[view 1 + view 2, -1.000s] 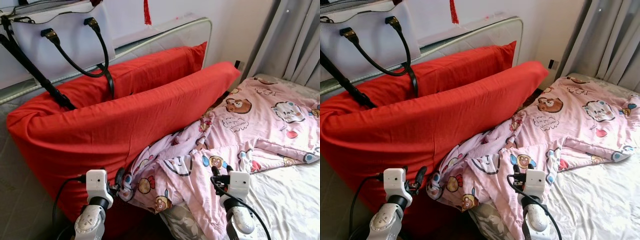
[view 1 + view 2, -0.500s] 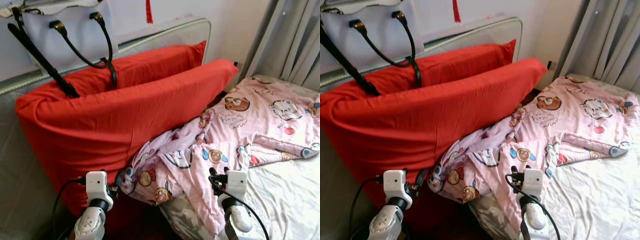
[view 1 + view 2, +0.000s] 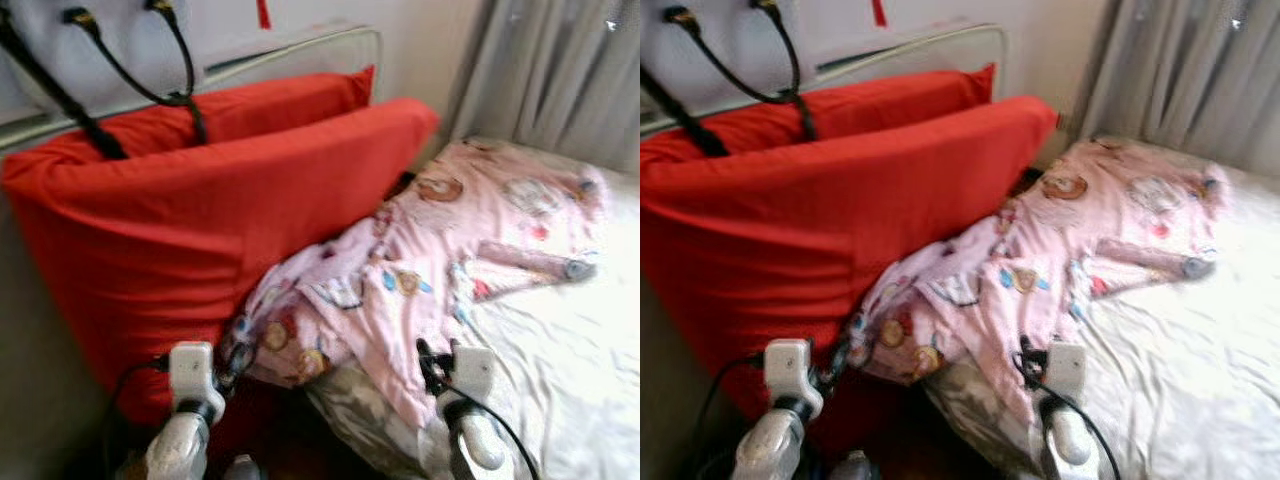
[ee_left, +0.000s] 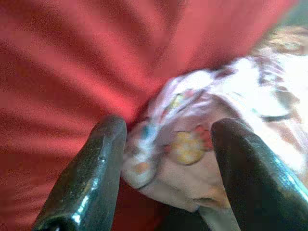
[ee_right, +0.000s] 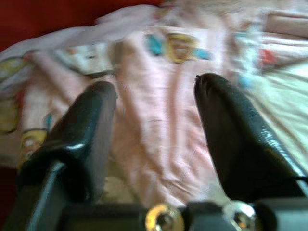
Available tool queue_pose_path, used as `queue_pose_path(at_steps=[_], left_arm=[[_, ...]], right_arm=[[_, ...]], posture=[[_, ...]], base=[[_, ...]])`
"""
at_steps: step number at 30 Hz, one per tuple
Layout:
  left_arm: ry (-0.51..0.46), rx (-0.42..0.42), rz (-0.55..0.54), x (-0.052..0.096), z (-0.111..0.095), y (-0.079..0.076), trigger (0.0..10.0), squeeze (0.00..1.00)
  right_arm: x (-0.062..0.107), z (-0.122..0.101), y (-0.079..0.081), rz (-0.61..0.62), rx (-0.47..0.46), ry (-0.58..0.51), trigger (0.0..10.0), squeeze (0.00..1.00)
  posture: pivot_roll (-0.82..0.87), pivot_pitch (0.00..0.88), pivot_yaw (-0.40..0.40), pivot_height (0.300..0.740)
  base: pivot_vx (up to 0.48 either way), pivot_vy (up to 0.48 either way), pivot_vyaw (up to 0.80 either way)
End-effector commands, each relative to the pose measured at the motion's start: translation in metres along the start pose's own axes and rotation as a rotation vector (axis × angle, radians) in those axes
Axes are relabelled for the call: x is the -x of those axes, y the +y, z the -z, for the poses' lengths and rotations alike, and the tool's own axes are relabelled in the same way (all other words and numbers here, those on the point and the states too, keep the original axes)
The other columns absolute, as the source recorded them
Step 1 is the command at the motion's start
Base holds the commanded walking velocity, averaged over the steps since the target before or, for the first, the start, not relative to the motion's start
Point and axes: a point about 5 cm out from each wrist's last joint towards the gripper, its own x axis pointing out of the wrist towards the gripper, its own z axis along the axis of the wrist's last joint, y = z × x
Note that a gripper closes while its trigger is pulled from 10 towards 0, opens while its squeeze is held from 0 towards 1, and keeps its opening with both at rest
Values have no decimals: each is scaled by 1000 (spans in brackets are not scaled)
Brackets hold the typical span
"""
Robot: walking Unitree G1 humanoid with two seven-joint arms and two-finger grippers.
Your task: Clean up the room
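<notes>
A pink cartoon-print blanket [image 3: 440, 250] lies crumpled across the bed, its bunched end resting against one big folded red cushion [image 3: 200, 220] that leans on the headboard. My left gripper [image 3: 236, 356] is held low in front of the red cushion, open, with the blanket's bunched corner [image 4: 178, 144] just beyond its fingertips. My right gripper [image 3: 426, 362] hovers open over the blanket's near edge [image 5: 159, 110]. Nothing sits between the fingers [image 5: 86, 139] of either gripper.
A pale handbag with black handles [image 3: 175, 60] hangs above the cushion on the headboard rail [image 3: 300, 55]. Grey curtains [image 3: 560, 70] hang at the back right. White sheet [image 3: 580, 340] covers the bed's right side; the mattress's grey patterned side [image 3: 350, 405] shows under the blanket.
The whole picture has slid left and blurred, so the camera moved. Both arms have moved down and sideways with fingers open; the blanket and cushion lie as before.
</notes>
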Motion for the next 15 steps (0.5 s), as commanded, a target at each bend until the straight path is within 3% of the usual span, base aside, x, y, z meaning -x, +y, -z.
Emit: queue_pose_path(at_steps=[1,2,3,15], left_arm=[[39,2,3,3,7,-1,10000,0],[39,4,5,3,7,-1,10000,0],[41,5,9,3,8,-2,10000,0],[46,27,25,3,8,-6,10000,0]], right_arm=[[2,4,1,-2,-9,14,10000,1000],[2,4,1,-5,-5,16,10000,1000],[2,4,1,-7,-2,18,10000,0],[2,7,3,-15,-8,32,10000,0]], posture=[[-40,0,-14,652],[-40,0,-14,652],[-40,0,-14,652],[-38,0,-17,652]], base=[[0,0,0],[0,0,0],[0,0,0],[0,0,0]])
